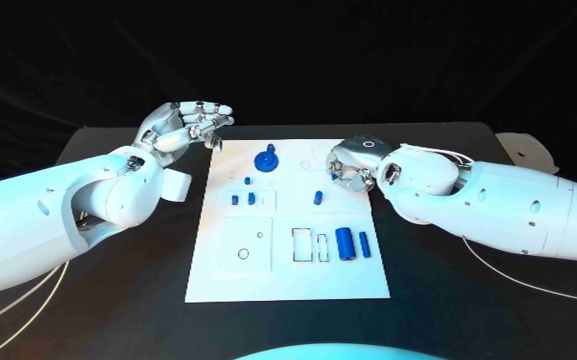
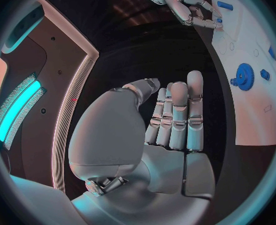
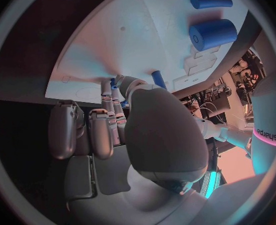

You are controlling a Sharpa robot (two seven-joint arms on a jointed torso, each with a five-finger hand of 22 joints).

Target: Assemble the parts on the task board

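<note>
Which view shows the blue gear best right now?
The head view: the blue gear sits unobstructed near the far edge of the task board. The left wrist view catches it larger but bent near the rim. The right wrist view gives nothing clear.

Bench (image 1: 457, 310): black, matte top that fills the near and middle ground; its far edge runs left to right across the scene, with rounded corners at far left and far right.

Backdrop (image 1: 288, 35): black, unlit, directly behind the far edge of the bench.

Cables (image 1: 24, 314): thin and pale, lying on the bench at the near left.

Cable (image 1: 517, 281): another thin, pale one, curving over the bench at the near right.

Pale rounded object (image 1: 529, 150): at the far right corner of the bench, partly hidden; what it is cannot be told.
</note>
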